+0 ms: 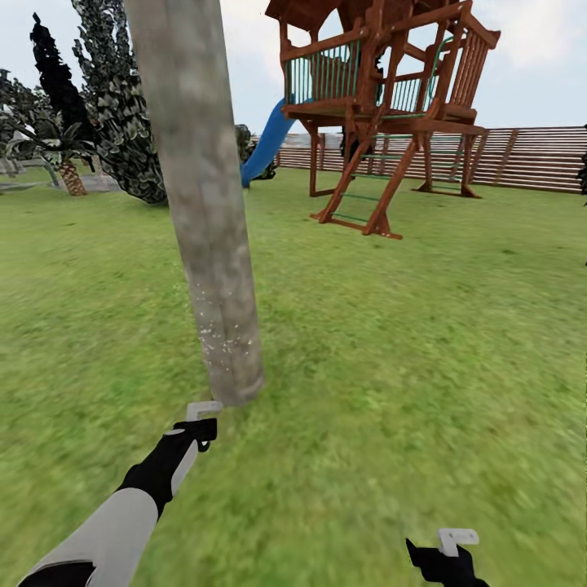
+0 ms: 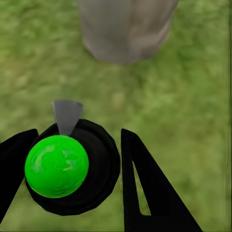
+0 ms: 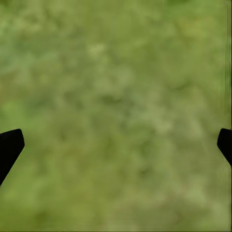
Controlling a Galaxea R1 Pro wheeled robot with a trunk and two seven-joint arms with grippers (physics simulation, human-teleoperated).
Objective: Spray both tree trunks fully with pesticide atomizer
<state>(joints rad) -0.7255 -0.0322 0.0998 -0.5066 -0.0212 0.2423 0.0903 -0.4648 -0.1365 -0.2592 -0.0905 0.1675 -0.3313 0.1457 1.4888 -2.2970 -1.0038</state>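
A thick mottled grey-brown tree trunk (image 1: 204, 204) rises from the grass floor (image 1: 391, 367) right in front of me; its foot (image 2: 126, 30) shows in the left wrist view. My left gripper (image 1: 196, 425) hangs low by the trunk's base, shut on the pesticide atomizer (image 2: 72, 166). The atomizer has a round black body with a bright green ball on it, and its grey nozzle (image 2: 66, 116) points at the trunk. Pale specks dot the lower trunk (image 1: 214, 326). Low on the right, my right gripper (image 1: 447, 548) hangs open over bare grass, its fingertips (image 3: 9, 145) far apart.
A brown wooden play tower (image 1: 383, 98) with a blue slide (image 1: 265, 147) stands behind the trunk. A slatted fence (image 1: 530, 159) closes the far side. A short palm (image 1: 69, 167) and dark cypress-like trees (image 1: 114, 106) stand far left. Lawn spreads to the right.
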